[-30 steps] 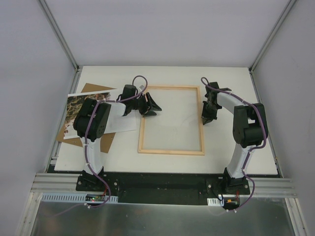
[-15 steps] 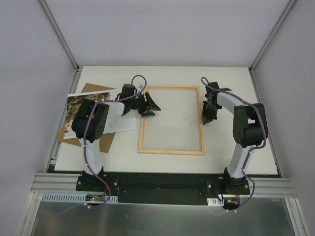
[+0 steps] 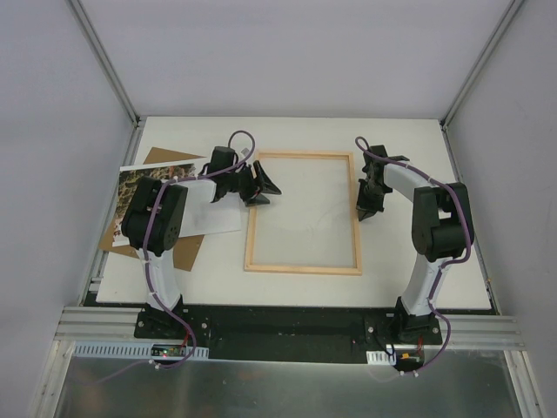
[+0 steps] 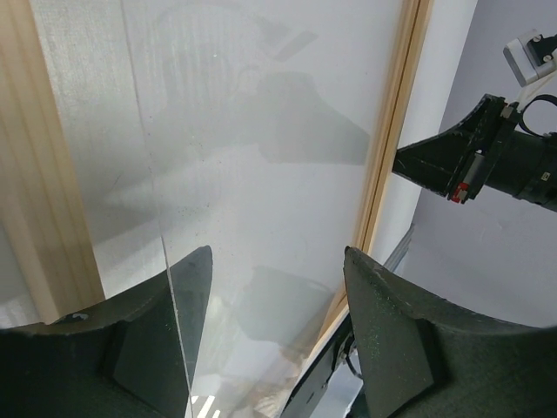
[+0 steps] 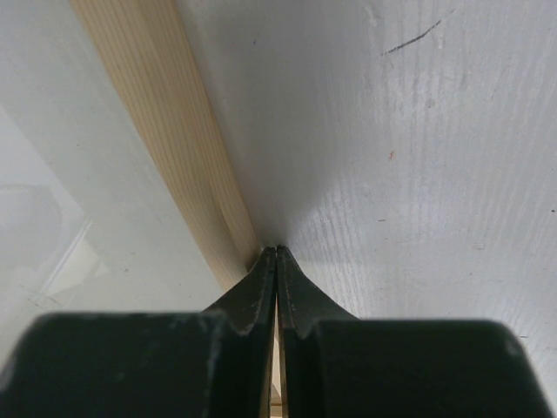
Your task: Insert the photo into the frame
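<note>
A: Where can a gripper get down onto the frame (image 3: pixel 302 267)?
B: Over the pane's middle and near half, which lie bare. The left gripper (image 3: pixel 265 192) hangs over the far left corner, jaws apart; the right gripper (image 3: pixel 364 213), closed, rests just outside the right strip.
A: And the photo (image 3: pixel 139 185)?
B: Only its left part is reachable from above; the left arm (image 3: pixel 157 218) crosses its right part, and the side wall (image 3: pixel 52 174) stands close beside it
</note>
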You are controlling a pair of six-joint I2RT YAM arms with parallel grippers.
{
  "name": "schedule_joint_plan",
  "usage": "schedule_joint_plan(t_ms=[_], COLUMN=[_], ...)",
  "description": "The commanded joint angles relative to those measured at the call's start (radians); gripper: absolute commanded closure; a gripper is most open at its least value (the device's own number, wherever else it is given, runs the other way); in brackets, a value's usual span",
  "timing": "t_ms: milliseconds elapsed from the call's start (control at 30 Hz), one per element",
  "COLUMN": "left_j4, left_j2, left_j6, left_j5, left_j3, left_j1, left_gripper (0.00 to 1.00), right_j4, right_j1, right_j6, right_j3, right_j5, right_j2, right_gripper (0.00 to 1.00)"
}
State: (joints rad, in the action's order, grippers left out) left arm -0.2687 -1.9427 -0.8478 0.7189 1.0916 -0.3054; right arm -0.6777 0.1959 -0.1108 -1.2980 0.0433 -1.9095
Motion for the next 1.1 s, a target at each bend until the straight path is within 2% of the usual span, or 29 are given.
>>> schedule_joint_plan(t_ms=[0, 1067], left_j4=[0.046, 0.145], left_j2=[0.06, 0.152], left_j6=[0.038, 0.069], left_j5=[-0.025, -0.093], left_j3=[0.031, -0.044], left_j1=[0.014, 0.072], left_gripper=[0.39, 0.36], right_j4=[-0.017, -0.01], right_j1=[-0.001, -0.003], right_j6=[0.011, 0.019], right_j3=[-0.023, -0.023], right_j5=[0.021, 0.036], right_j2=[0.024, 0.027], right_gripper=[0.98, 0.98])
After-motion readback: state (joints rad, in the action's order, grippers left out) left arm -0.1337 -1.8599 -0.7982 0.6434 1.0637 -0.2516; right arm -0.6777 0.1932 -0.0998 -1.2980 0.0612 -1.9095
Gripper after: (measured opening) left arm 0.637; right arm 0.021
